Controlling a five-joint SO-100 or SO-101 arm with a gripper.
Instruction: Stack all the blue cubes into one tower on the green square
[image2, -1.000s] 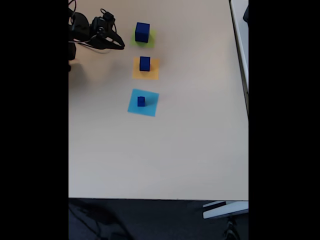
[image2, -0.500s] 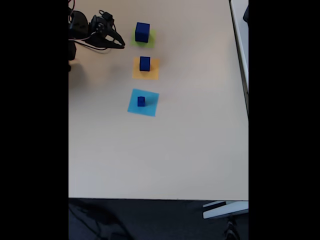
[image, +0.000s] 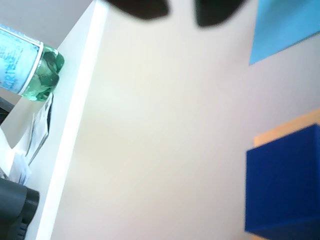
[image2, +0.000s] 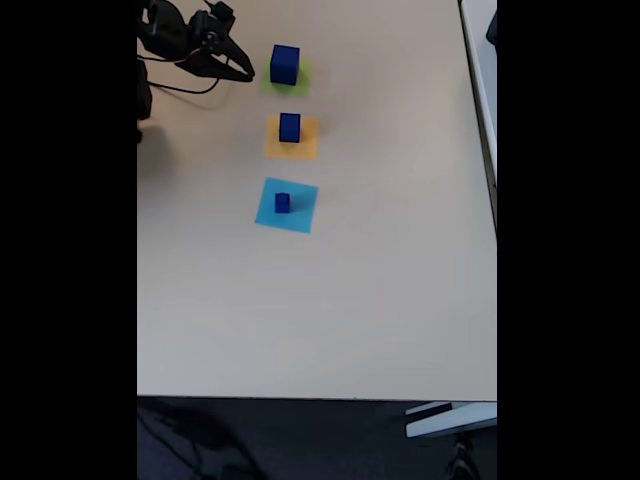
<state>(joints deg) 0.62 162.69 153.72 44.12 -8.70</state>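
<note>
Navy blue cubes (image2: 289, 127) sit near the worktop (image2: 380, 280) far edge; the largest occupies the green square (image2: 300, 80). Whether the fingers (image2: 246, 75) are apart cannot be told. Recommended: approach the middle cube squarely, gripping its centre.

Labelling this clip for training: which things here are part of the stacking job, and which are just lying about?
Job: largest blue cube on the green square; middle blue cube; smallest blue cube; gripper.
Lying about: orange square, light-blue square, bottle.

In the fixed view, three cubes form a 12-to-6 o'clock line on the bench (image2: 380, 280): largest cube (image2: 284, 64), middle cube (image2: 289, 127), smallest cube (image2: 282, 203); tool (image2: 244, 76) at the largest's 9 o'clock.
</note>
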